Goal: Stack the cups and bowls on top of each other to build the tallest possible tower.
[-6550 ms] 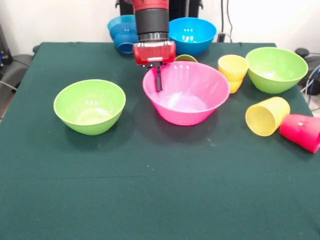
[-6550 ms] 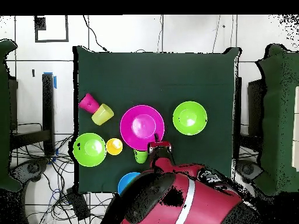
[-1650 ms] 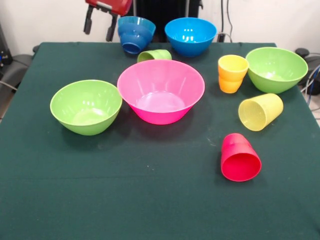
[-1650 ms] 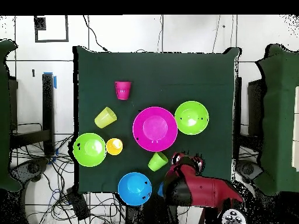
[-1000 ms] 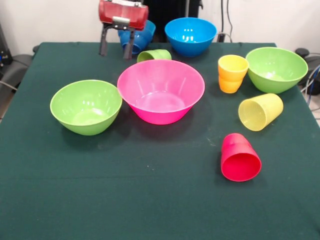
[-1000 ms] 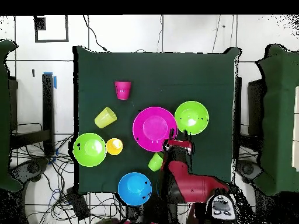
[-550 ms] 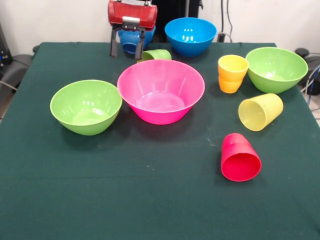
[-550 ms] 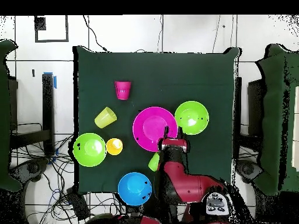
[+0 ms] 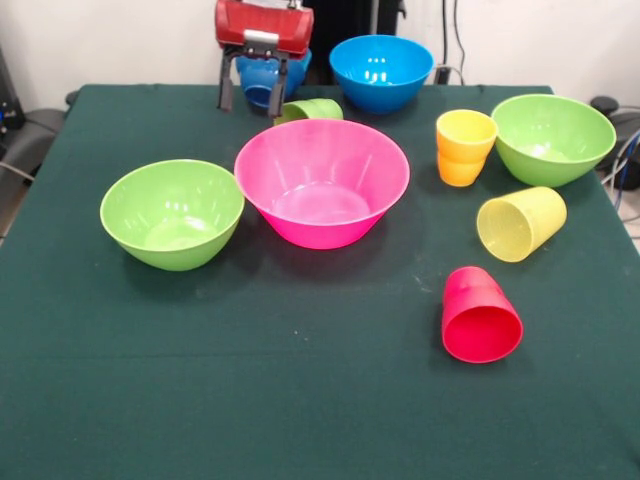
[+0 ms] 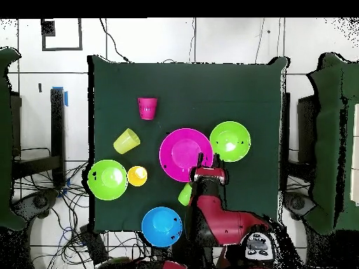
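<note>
Six bowls and four cups on the table, and honestly not much tower to show for it. The only thing stacked is the small blue bowls [image 9: 268,78] at the far edge, nested one in another behind my gripper [image 9: 252,92]. I think that's just the two little ones, but my own wrist hides most of them, so don't quote me.

My fingers are spread apart with nothing between them, hanging well above the cloth, between that blue stack and the green cup [image 9: 310,109] lying on its side behind the pink bowl [image 9: 322,180].

Everything else is loose: the bright blue bowl [image 9: 381,69] sits alone at the back, one lime bowl [image 9: 173,212] on one side of the pink one, the other lime bowl [image 9: 552,137] off on the opposite side. The orange cup [image 9: 464,146] stands upright, the pale yellow cup [image 9: 527,229] and the red cup [image 9: 480,315] are tipped over.

It's all glossy, slick plastic with flared walls on a dark green felt-like table [image 9: 300,400]. The cups have ribbed lower halves, which should give my fingers some bite.
</note>
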{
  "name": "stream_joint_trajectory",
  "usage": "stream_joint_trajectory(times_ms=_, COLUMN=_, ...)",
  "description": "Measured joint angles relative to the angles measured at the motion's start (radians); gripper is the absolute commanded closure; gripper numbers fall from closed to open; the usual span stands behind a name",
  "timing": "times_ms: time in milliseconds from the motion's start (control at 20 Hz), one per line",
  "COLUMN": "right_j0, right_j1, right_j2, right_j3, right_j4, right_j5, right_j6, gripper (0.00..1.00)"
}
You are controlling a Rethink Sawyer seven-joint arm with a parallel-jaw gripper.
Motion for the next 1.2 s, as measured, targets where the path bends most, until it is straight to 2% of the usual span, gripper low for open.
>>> stream_joint_trajectory(times_ms=650, right_j0=0.025, right_j1=0.019, right_j2=-0.043, right_j3=0.0, right_j4=0.002, right_j5=-0.021, right_j6=0.0, gripper=0.0)
stream_joint_trajectory(times_ms=950, right_j0=0.07, right_j1=0.052, right_j2=-0.084, right_j3=0.004, right_j4=0.038, right_j5=-0.137, right_j6=0.0, gripper=0.0)
stream_joint_trajectory(times_ms=1200, right_j0=0.078, right_j1=0.073, right_j2=-0.099, right_j3=0.009, right_j4=0.06, right_j5=-0.206, right_j6=0.0, gripper=0.0)
